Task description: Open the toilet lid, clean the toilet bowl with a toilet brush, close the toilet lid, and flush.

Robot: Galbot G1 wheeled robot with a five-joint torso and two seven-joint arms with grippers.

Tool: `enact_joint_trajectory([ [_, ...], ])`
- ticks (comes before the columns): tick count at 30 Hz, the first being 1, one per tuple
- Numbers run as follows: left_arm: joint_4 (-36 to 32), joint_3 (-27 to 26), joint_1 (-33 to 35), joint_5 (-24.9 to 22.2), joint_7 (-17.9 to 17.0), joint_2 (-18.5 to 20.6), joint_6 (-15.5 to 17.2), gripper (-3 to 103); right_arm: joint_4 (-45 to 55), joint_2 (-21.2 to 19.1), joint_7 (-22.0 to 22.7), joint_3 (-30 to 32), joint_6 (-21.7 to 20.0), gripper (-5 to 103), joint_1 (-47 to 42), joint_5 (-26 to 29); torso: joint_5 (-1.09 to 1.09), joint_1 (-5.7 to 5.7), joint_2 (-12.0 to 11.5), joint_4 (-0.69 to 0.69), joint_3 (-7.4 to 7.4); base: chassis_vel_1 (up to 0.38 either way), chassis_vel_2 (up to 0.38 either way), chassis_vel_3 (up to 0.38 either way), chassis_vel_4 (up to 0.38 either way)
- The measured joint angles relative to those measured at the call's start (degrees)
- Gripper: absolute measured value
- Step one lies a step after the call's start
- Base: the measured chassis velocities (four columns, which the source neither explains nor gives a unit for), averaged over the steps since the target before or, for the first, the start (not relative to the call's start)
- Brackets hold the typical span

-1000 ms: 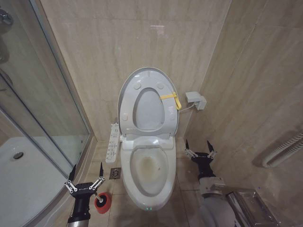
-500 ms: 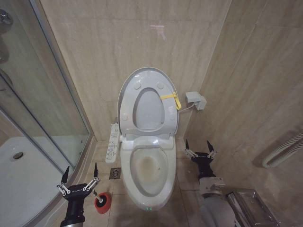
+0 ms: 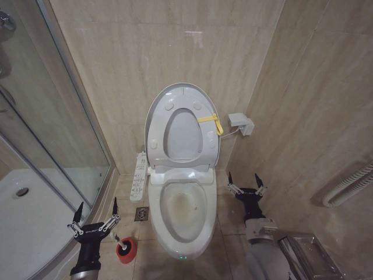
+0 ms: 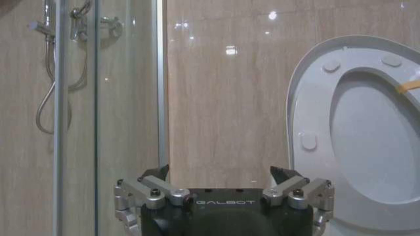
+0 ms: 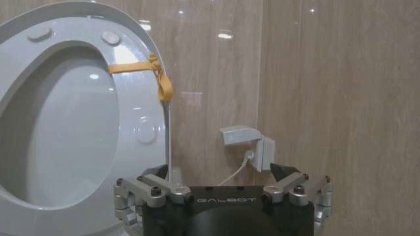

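the left gripper (image 3: 93, 217) hangs wide open and empty at about 10 o'clock of the toilet brush (image 3: 125, 246), which stands in its red holder (image 3: 127, 251) on the floor at 8 o'clock of the toilet bowl (image 3: 182, 210). with the toilet lid (image 3: 156, 116) already up against the wall, the step in hand looks like fetching the brush, so the next move calls for lowering that gripper onto the thin handle. the right gripper (image 3: 243, 181) waits open and empty at 3 o'clock of the bowl, and "galbot" reads on both gripper bodies.
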Motion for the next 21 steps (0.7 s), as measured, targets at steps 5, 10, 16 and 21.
enact_joint_trajectory([
  [5,1.2,-0.1,-0.3,0.4,0.0,0.1,-0.6,100,0.0,0.0,0.0,0.0,0.0,100,0.0,0.0,0.0,0.0,0.0,0.0,0.0,0.0,0.0,0.0,0.0],
  [10,1.7,-0.2,-0.6,0.7,0.1,0.2,-0.7,100,0.0,0.0,0.0,0.0,0.0,100,0.0,0.0,0.0,0.0,0.0,0.0,0.0,0.0,0.0,0.0,0.0],
  [16,1.9,-0.3,-0.9,0.8,1.3,0.3,-1.2,100,0.0,0.0,0.0,0.0,0.0,100,0.0,0.0,0.0,0.0,0.0,0.0,0.0,0.0,0.0,0.0,0.0],
  [21,2.0,-0.2,-0.9,0.9,1.8,0.3,-1.5,100,0.0,0.0,0.0,0.0,0.0,100,0.0,0.0,0.0,0.0,0.0,0.0,0.0,0.0,0.0,0.0,0.0],
])
